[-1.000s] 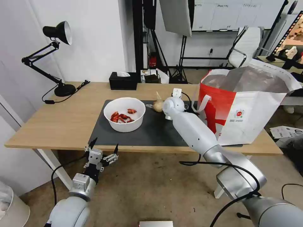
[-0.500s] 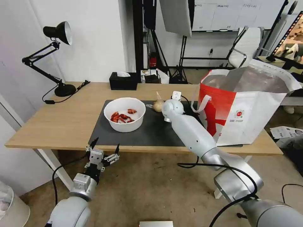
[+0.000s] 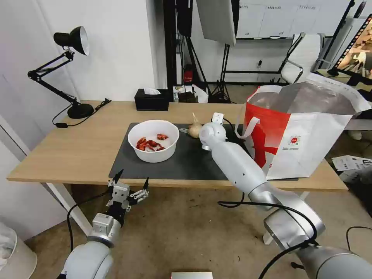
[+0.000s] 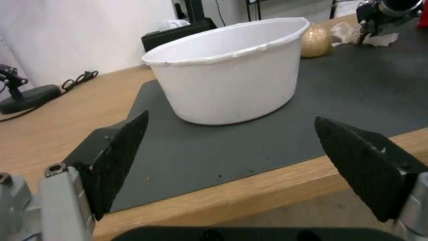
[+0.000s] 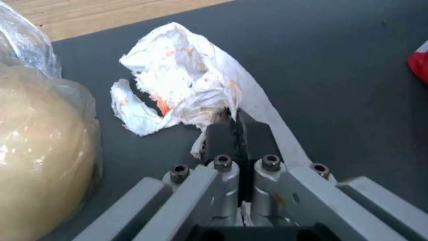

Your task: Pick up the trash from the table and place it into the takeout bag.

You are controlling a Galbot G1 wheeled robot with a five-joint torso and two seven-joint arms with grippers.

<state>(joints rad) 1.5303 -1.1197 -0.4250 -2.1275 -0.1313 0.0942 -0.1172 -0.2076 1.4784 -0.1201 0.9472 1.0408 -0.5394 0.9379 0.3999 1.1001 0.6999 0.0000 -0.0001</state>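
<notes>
- My right gripper [image 5: 235, 129] has its jaws pressed together on an edge of the crumpled white tissue with orange stains [image 5: 178, 83], low over the dark grey rectangular mat [image 3: 182, 162].
- From that pinch, the big red-and-white foil-lined takeout bag [image 3: 298, 139] lies at about 3 o'clock, close by.
- My left gripper [image 3: 131, 186] hangs spread wide and empty just in front of the light-wood table's [image 3: 77, 147] front edge.
- My own forearm hides the pinch in the head view; I can't tell whether the tissue has lifted clear.

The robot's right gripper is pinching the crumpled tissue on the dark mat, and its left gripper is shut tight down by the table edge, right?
Not quite. The left gripper is open, fingers spread wide, as the left wrist view shows. The right gripper is indeed pinching the crumpled tissue on the dark mat.
</notes>
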